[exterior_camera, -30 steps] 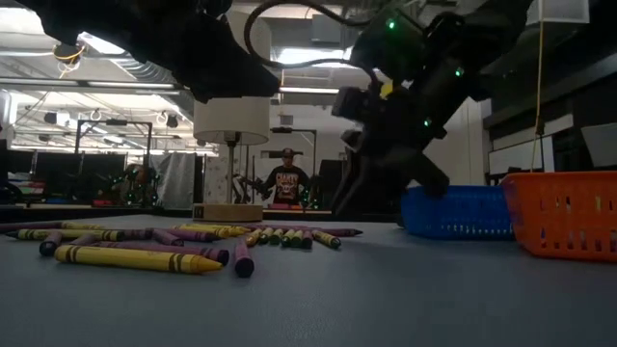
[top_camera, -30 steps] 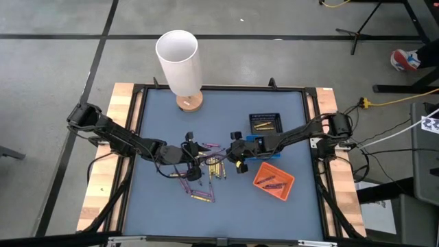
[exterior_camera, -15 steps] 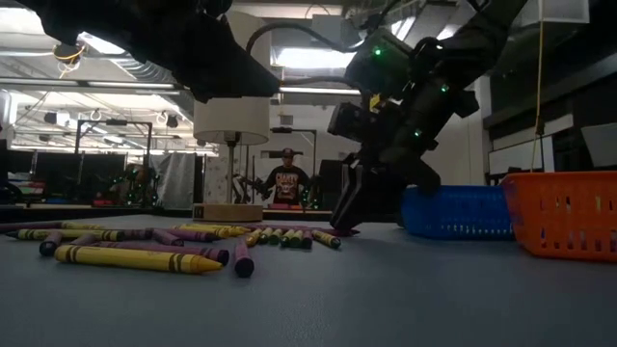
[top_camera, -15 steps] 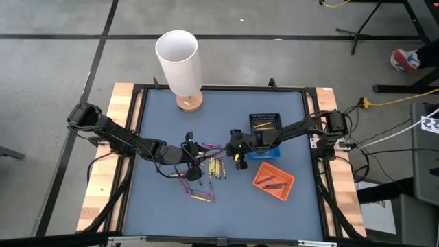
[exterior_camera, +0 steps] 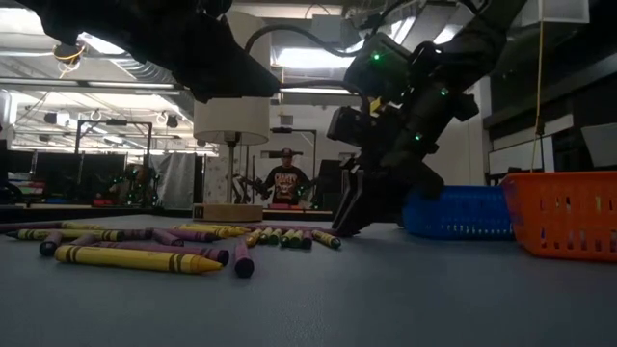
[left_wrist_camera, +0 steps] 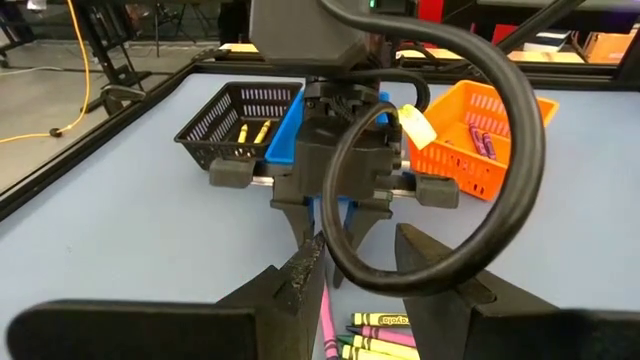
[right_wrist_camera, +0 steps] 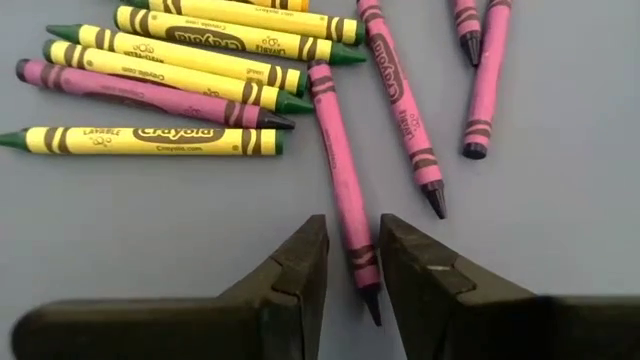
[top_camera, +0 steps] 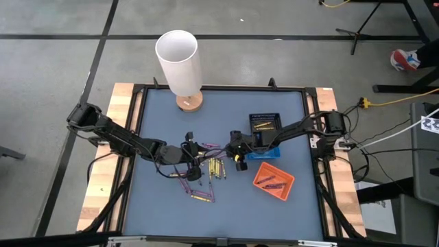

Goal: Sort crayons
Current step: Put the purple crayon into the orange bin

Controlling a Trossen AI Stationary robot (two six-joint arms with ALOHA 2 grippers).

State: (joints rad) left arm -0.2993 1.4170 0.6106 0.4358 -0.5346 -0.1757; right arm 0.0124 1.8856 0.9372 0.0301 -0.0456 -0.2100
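Note:
Yellow and magenta crayons point(top_camera: 214, 167) lie loose on the blue-grey table, with more of them nearer the front point(top_camera: 199, 192). My right gripper point(right_wrist_camera: 354, 226) is down at the right side of the pile, open. Its fingers stand on either side of the pointed end of one magenta crayon point(right_wrist_camera: 340, 170), which lies flat on the table. The low view shows this gripper point(exterior_camera: 353, 220) slanting down to the table top. My left gripper point(left_wrist_camera: 360, 245) hangs open above the pile's left side point(top_camera: 193, 162), with nothing between its fingers.
A black tray point(top_camera: 265, 123) holding yellow crayons, a blue tray point(top_camera: 267, 152) and an orange tray point(top_camera: 274, 180) holding magenta crayons stand right of the pile. A white lamp point(top_camera: 178, 58) on a wooden base stands at the far edge. A person point(exterior_camera: 286, 183) is in the room behind.
My right gripper has sunk toward the table, rolling slightly. Its fingertips now stand at table height beside the crayons. The crayons have not moved.

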